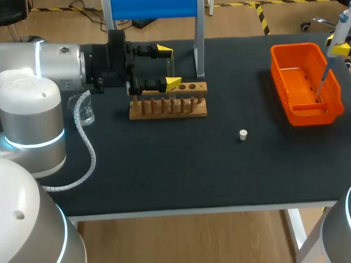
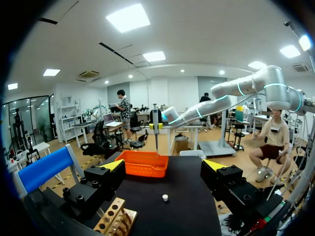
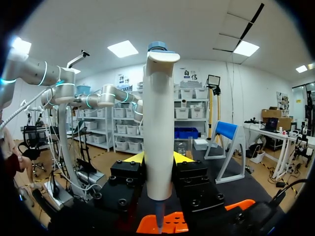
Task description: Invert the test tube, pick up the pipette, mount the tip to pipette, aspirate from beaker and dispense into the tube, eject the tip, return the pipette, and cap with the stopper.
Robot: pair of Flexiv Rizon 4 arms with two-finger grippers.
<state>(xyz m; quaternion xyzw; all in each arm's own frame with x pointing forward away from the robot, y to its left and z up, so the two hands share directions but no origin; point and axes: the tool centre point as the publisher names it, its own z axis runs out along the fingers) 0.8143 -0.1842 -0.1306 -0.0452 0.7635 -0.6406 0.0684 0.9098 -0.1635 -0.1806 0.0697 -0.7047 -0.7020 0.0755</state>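
My right gripper (image 1: 339, 44) is shut on the white pipette (image 1: 335, 43) and holds it upright at the table's far right. The pipette's thin lower end hangs inside the orange bin (image 1: 331, 104). In the right wrist view the pipette (image 3: 159, 128) stands between the yellow-tipped fingers (image 3: 183, 157). My left gripper (image 1: 167, 68) is open at the back end of the wooden tube rack (image 1: 168, 104), with a clear test tube (image 1: 170, 70) between its fingers and untouched by them. The white stopper (image 1: 242, 134) lies on the mat. A glass beaker (image 1: 84, 110) stands partly hidden by my left arm.
A blue roll on a metal stand (image 1: 152, 5) sits at the back, right behind the rack. From the left wrist the rack (image 2: 115, 219) lies under the fingers, with the stopper (image 2: 165, 197) and orange bin (image 2: 142, 163) ahead. Bare black mat spans the middle and front.
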